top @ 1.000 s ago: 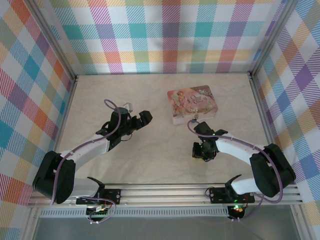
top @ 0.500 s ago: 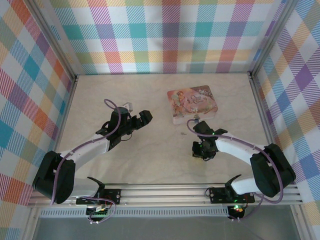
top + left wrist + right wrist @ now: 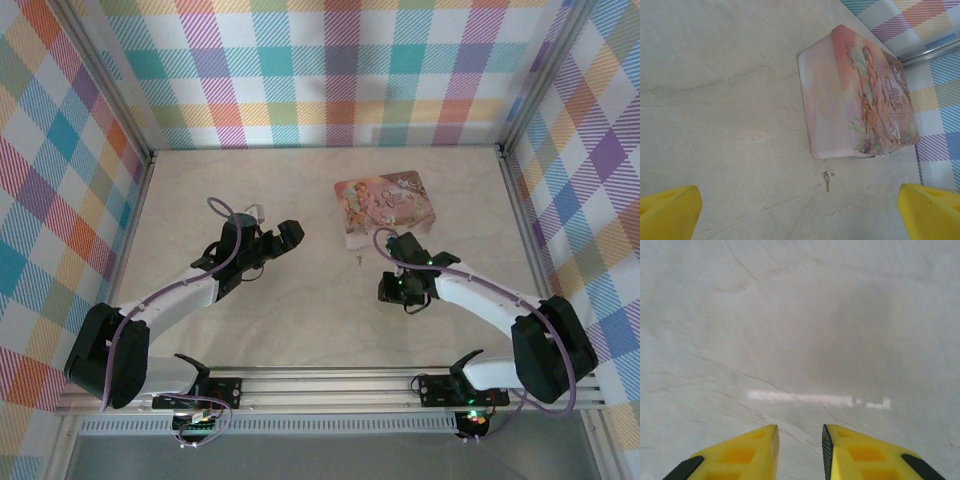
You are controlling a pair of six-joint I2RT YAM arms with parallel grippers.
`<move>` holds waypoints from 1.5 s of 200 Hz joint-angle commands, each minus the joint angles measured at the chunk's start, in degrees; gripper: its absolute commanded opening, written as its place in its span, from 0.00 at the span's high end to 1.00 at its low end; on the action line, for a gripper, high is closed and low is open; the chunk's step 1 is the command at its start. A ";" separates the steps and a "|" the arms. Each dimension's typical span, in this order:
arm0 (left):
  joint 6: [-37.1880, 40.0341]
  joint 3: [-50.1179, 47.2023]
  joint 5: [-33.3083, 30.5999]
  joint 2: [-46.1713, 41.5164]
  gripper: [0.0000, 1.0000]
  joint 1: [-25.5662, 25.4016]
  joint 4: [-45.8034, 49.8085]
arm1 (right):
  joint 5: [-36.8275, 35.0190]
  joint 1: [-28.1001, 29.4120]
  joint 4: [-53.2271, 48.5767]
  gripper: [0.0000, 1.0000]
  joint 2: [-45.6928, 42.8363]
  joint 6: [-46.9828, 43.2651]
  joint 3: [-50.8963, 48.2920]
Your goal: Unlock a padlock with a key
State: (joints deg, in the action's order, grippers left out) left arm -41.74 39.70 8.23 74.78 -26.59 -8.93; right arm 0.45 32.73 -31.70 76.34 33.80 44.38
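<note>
The left tool (image 3: pixel 800 212) gapes wide; the right tool (image 3: pixel 799 440) is narrowly parted, both empty. A small silver metal key (image 3: pixel 827 180) lies at seven o'clock of the pink illustrated box (image 3: pixel 860 95).

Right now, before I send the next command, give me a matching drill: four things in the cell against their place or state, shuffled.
Things:
1. pink illustrated rectangular box
2. tiny silver key
3. left tool
4. right tool

Place or state:
A. fingers a narrow gap apart, over bare table
B. lying loose just off the box's near edge
C. fingers spread wide, holding nothing
D. flat on the table's far half

Pairs: 1-D, 2-B, 3-C, 4-A
</note>
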 commanded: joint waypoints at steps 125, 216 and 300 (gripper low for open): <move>1.30 1.52 -4.45 -6.10 0.00 -0.83 4.36 | -8.81 2.78 2.47 0.63 28.68 -36.38 25.53; 1.31 1.43 -4.46 -6.49 0.00 -0.79 5.04 | -10.83 1.42 4.92 0.64 35.25 -37.67 29.69; 1.83 1.52 -4.80 -6.75 0.00 -0.83 5.50 | -9.28 0.78 1.98 0.69 37.97 -35.21 31.56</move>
State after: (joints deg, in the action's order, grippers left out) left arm -41.08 39.92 4.36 69.45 -26.61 -4.40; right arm -9.61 33.80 -27.07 112.75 -2.22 74.81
